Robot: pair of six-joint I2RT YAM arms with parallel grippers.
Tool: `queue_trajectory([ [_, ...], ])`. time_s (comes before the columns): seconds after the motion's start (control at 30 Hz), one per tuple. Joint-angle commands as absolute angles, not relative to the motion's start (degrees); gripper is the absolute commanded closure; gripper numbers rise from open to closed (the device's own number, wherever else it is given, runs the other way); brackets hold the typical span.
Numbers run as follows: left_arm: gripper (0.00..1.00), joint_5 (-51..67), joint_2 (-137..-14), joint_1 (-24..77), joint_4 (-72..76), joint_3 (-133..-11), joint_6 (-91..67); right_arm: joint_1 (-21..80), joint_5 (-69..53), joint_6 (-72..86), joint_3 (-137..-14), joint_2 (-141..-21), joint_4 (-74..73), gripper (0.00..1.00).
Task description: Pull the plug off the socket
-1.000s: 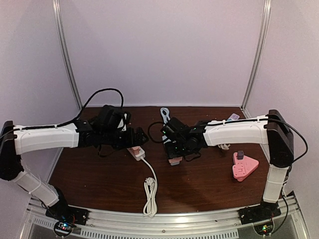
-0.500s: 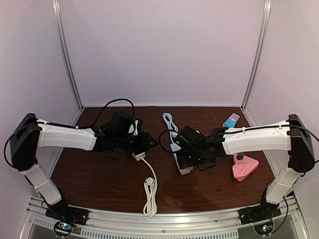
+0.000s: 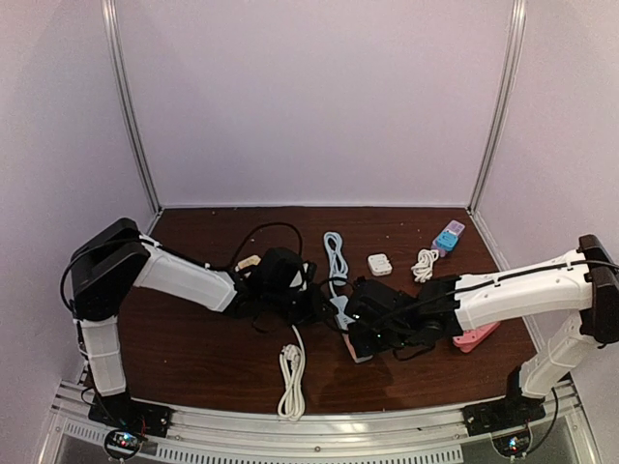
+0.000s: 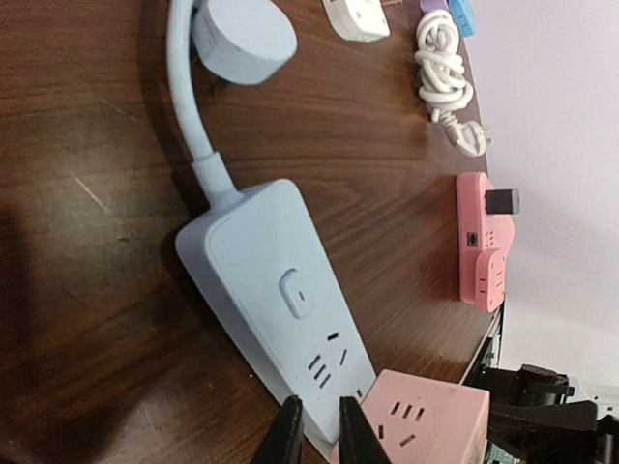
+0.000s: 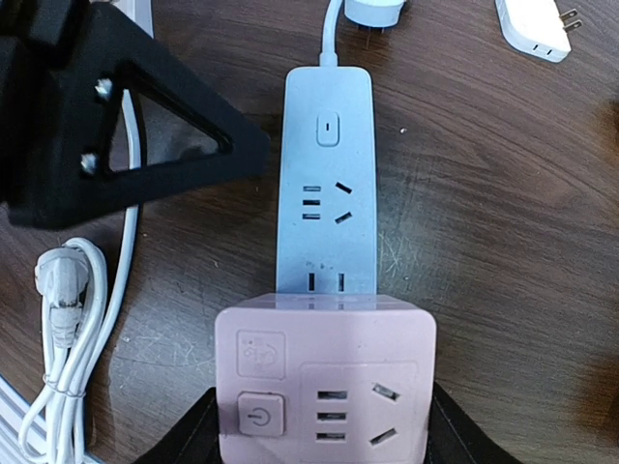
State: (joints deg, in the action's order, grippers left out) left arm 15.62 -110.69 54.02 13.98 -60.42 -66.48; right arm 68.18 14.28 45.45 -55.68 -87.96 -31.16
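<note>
1. Plug (image 5: 324, 377), a pink cube, sits lower centre of the right wrist view, seated on the bottom end of the blue socket (image 5: 327, 184).
2. Right gripper (image 5: 319, 427) clamps the plug's two sides.
3. Left gripper (image 4: 321, 437), fingers narrow, is still moving toward the socket's edge, bottom of the left wrist view (no pinch or contact yet).
4. Best move, prob.: left pins the socket, right pulls straight along its length w/o twisting, else the prongs bind.

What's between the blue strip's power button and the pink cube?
Only open outlet slots on the blue strip; right wrist view shows it.
</note>
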Motion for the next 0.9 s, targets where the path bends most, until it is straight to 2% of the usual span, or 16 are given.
queue_trajectory([
  [0.0, 0.91, 17.90, -113.68, 55.54, 19.52, -62.95, -67.91, 69.52, 13.66, 48.07, -54.33, -87.41, -30.54, 0.88],
  [0.13, 1.00, 18.42, -115.16, 55.90, 18.18, -64.73, -66.71, 69.52, 13.79, 47.82, -54.68, -88.02, -29.16, 0.88],
  [0.87, 1.00, 17.57, -121.14, 56.46, 5.48, -70.22, -63.21, 69.57, 16.39, 45.42, -59.79, -90.34, -30.96, 0.90],
])
